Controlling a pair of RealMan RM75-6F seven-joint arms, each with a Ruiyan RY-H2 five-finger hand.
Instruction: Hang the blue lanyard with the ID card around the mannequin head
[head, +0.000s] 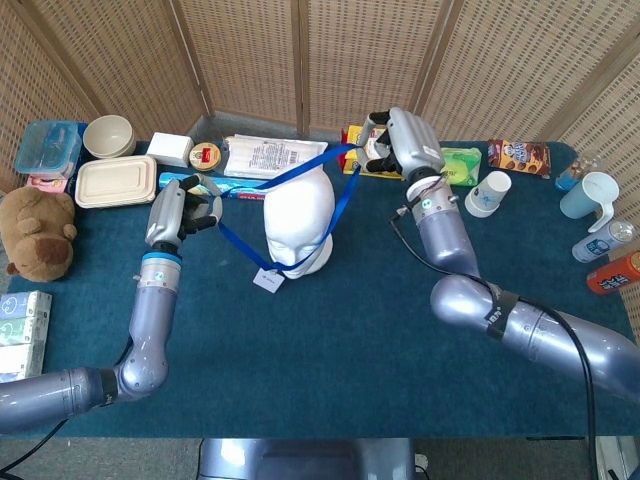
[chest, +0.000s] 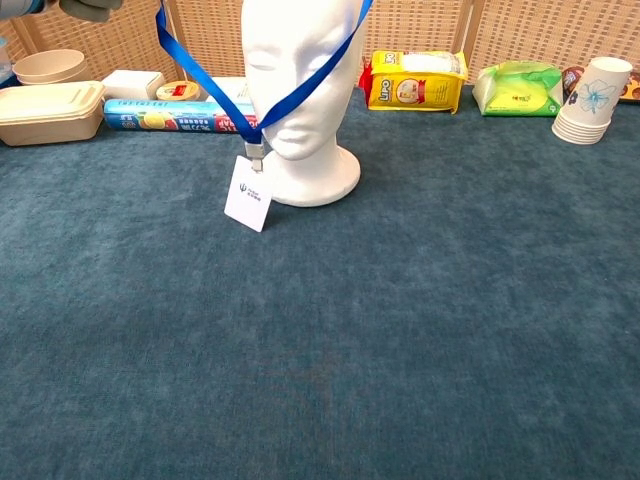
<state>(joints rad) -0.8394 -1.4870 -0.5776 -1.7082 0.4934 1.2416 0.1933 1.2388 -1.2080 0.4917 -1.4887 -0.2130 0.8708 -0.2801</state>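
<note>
The white mannequin head (head: 298, 212) (chest: 300, 60) stands upright on the blue tablecloth at the middle back. The blue lanyard (head: 240, 245) (chest: 205, 66) is stretched wide around it. My left hand (head: 178, 212) (chest: 85, 8) grips the strap left of the head, and my right hand (head: 392, 148) grips it above and to the right. The rear strap runs just over the back of the crown. The front straps meet in a V left of the chin, where the white ID card (head: 268, 281) (chest: 250, 193) hangs at the neck base. The chest view does not show my right hand.
Along the back edge stand a bowl (head: 108, 135), a beige lunch box (head: 116, 180), a blue foil roll (chest: 175, 115), a yellow packet (chest: 415, 80), a green packet (chest: 518, 88) and stacked paper cups (chest: 592, 100). A teddy bear (head: 38, 232) sits far left; bottles (head: 605, 255) stand far right.
</note>
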